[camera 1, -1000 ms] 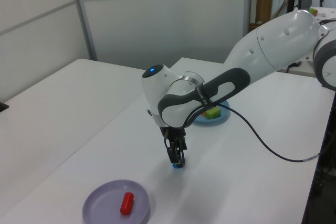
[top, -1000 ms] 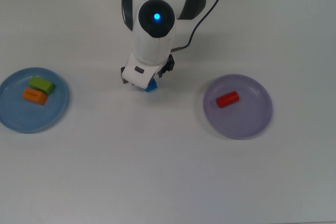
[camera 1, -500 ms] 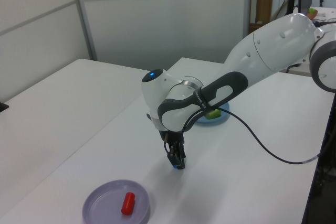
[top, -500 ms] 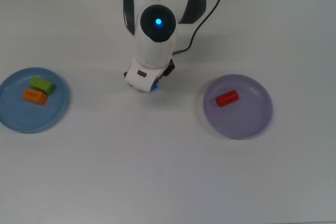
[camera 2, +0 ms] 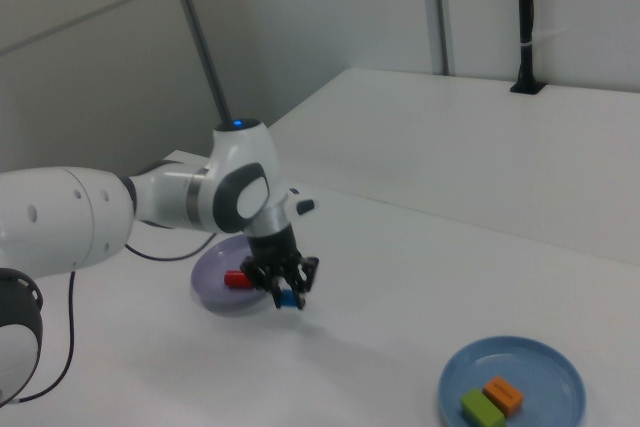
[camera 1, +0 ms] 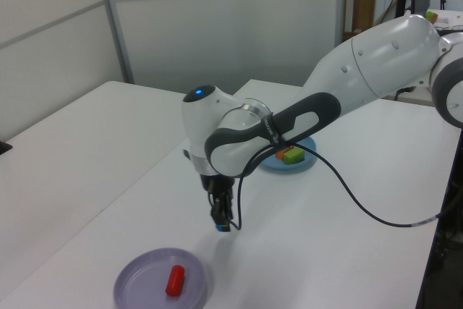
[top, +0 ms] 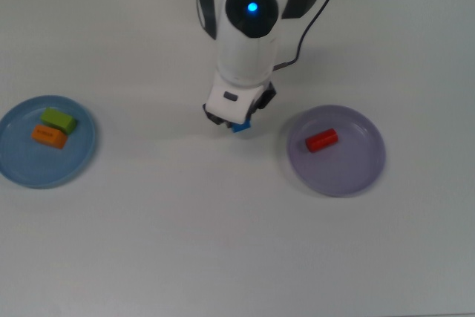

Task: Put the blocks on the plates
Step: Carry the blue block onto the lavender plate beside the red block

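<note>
One block, the blue cube (top: 240, 127), is the last one not yet lying on a plate, and it is being carried between the fingers of the gripper (camera 2: 288, 296), which is closed on it. A second ago it was sitting lower, at the table (top: 223, 243) surface near the middle; now the arm (camera 1: 239, 135) is travelling toward the top view's right with the cube lifted clear, as the gap beneath it in the right view suggests. The cube is hanging just short of the lavender plate (top: 356, 176), between the two plates but much nearer this one.

Already resting on that plate is the red block (top: 322, 140). Well apart, at the top view's left, the blue plate (top: 22, 161) is holding the green block (top: 59, 119) and the orange block (top: 49, 136), touching side by side; these have not moved.

Judging from this shift, the pick is done and the carry is under way, so what is remaining is likely to bring the cube over the lavender plate, lower it beside the red block, and release it.
</note>
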You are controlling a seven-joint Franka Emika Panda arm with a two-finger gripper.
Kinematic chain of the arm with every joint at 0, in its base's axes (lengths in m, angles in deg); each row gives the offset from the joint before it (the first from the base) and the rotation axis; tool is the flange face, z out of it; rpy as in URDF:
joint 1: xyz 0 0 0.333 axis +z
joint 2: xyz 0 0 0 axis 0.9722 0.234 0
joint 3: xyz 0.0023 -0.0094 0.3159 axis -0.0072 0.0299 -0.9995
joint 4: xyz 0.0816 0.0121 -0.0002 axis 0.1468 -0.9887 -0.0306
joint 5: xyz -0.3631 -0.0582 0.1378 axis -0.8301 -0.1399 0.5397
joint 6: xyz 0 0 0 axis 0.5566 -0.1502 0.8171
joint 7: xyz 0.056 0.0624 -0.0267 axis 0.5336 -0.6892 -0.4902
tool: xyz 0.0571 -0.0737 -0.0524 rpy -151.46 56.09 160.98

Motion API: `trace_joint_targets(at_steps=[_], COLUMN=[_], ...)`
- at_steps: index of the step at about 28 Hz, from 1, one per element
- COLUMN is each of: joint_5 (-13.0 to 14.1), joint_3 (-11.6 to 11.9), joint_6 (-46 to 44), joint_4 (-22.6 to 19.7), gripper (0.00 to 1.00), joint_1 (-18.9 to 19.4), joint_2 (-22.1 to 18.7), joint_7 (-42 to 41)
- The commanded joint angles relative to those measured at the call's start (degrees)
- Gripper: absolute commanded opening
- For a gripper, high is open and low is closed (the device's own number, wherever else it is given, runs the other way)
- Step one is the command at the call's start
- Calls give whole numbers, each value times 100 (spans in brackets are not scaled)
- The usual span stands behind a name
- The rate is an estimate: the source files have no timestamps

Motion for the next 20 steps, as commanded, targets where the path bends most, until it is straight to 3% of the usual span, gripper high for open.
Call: trace_joint_targets(at_steps=[1, 2, 6, 11, 16, 19, 20], joint_5=[87, 26, 8, -194, -677, -888, -941], joint_3=[-104, -95, -95, -95, -87, -87, -87], joint_6=[96, 131, 315, 860, 1247, 1335, 1361], joint_4=[217, 330, 489, 507, 516, 516, 516], gripper=[20, 20, 21, 32, 34, 49, 68], joint_1=[357, 602, 955, 1298, 1413, 1422, 1422], joint_2=[-22, 21, 206, 391, 681, 795, 830], joint_7=[508, 726, 1158, 1703, 2292, 2451, 2469])
